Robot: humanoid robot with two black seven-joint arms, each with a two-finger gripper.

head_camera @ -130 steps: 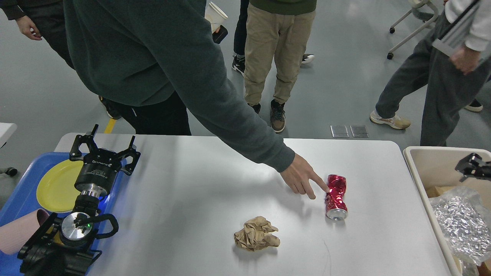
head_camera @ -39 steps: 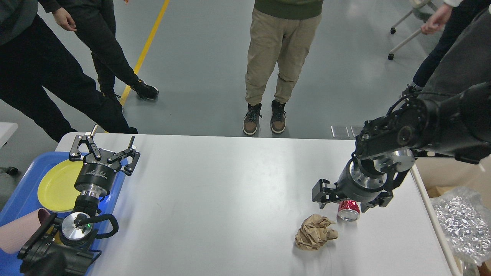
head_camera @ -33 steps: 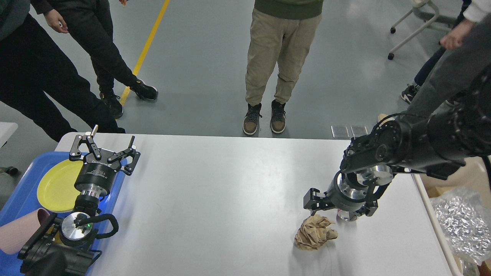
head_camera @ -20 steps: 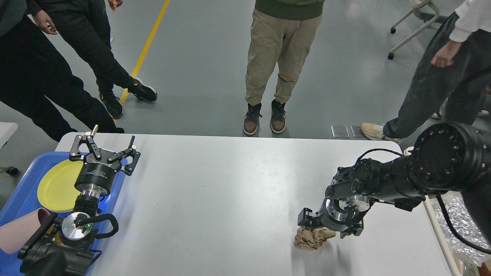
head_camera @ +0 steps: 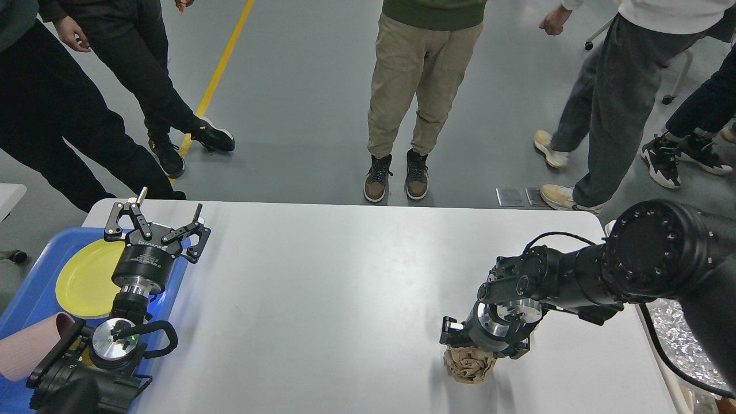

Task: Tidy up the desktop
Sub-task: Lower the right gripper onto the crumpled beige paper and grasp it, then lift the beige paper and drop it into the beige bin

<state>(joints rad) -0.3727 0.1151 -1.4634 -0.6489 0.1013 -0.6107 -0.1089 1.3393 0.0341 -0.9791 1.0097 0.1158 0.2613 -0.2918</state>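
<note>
The white desktop (head_camera: 345, 287) fills the lower half of the head view. A crumpled brown paper ball (head_camera: 470, 366) lies on it near the front right. My right gripper (head_camera: 482, 345) points straight down onto the ball. Its fingers stand apart on either side of the ball's top, and its body hides the upper part of the ball. At the desktop's left edge my left gripper (head_camera: 156, 221) is open and empty, held over the rim of a blue tray.
The blue tray (head_camera: 34, 299) at the left holds a yellow plate (head_camera: 86, 276) and a pink cup (head_camera: 26, 351). Crinkled silver foil (head_camera: 684, 351) shows past the desktop's right edge. Several people stand on the floor beyond the far edge.
My right arm has swung in from the right and come down over the paper ball. The red can seen earlier no longer shows. The left arm has not moved.
</note>
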